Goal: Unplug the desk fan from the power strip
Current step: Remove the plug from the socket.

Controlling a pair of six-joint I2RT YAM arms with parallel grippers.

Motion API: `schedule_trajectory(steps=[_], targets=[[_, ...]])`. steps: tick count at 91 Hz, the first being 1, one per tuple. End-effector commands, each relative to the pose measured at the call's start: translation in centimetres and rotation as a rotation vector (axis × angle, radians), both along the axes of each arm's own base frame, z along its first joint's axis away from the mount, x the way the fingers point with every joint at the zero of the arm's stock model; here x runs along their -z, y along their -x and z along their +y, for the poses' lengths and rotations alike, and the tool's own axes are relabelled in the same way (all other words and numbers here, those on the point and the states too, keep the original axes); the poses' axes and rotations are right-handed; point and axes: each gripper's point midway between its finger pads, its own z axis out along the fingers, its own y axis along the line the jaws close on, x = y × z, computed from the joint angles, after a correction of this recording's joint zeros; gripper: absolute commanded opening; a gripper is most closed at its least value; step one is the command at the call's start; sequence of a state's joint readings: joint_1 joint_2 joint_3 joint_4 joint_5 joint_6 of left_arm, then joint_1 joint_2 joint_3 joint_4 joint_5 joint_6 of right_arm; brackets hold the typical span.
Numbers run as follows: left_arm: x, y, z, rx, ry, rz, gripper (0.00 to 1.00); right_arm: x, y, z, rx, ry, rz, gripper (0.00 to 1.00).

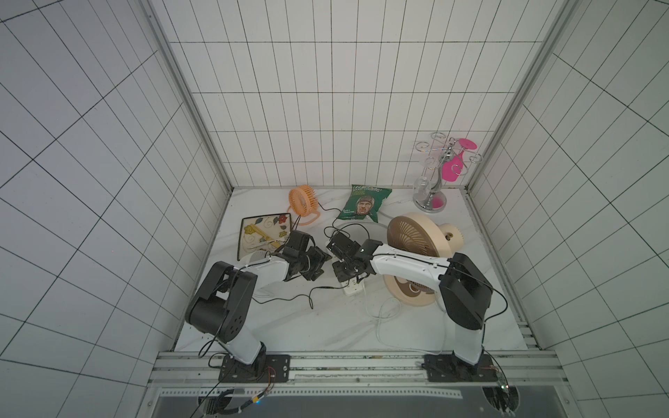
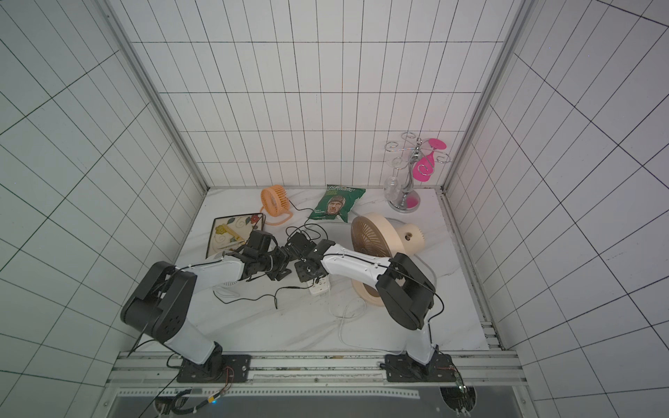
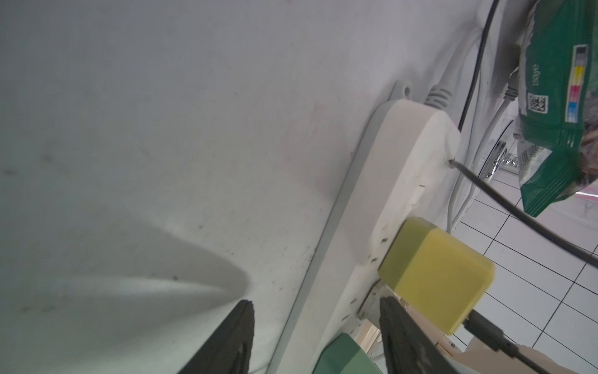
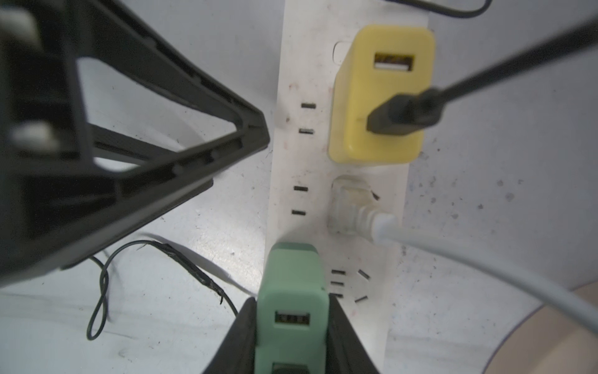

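In both top views the 2 wrists met over the middle of the desk (image 1: 289, 325) and hid most of the power strip (image 1: 353, 288) (image 2: 318, 288). Only its end toward the near edge showed, and no fingertips could be made out there. The right wrist view gave the detail. The right gripper (image 4: 291, 301) was closed narrow on a green adapter (image 4: 291, 278), with 1 finger flat against each side. The adapter's lower part ran off the frame and its seat in the power strip (image 4: 310, 162) was hidden, so whether it was plugged in could not be told. Further along the power strip stood a white plug (image 4: 348, 207) with a grey-white cord (image 4: 453, 252), then a yellow adapter (image 4: 359, 97) carrying a blurred black USB plug (image 4: 404, 116). The left gripper (image 3: 315, 301) stood part open, holding nothing. 1 finger (image 4: 252, 136) reached the power strip's long edge opposite the yellow adapter; whether it touched or hung just above could not be told. The other finger (image 3: 233, 340) was over bare desk, apart from the power strip (image 3: 404, 155). In the left wrist view both fingers were cut off by the frame, and the green adapter showed only as a corner.
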State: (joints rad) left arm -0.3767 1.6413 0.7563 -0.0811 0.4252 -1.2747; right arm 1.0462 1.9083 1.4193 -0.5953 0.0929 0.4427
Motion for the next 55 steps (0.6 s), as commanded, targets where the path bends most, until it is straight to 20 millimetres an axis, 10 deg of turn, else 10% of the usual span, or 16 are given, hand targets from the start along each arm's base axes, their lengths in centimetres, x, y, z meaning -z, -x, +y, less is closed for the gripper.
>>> schedule_trajectory(steps=[1,55], targets=[[-1.2,-1.1,-1.6,0.051,0.055,-0.056,0.64,-0.2,-0.4,0.0,0.0,0.014,-0.006,0.29],[1.9,0.8,-2.0,0.105,0.019,0.094,0.56,-2.2,-0.9,1.1,-0.046,-0.017,-0.079,0.24]])
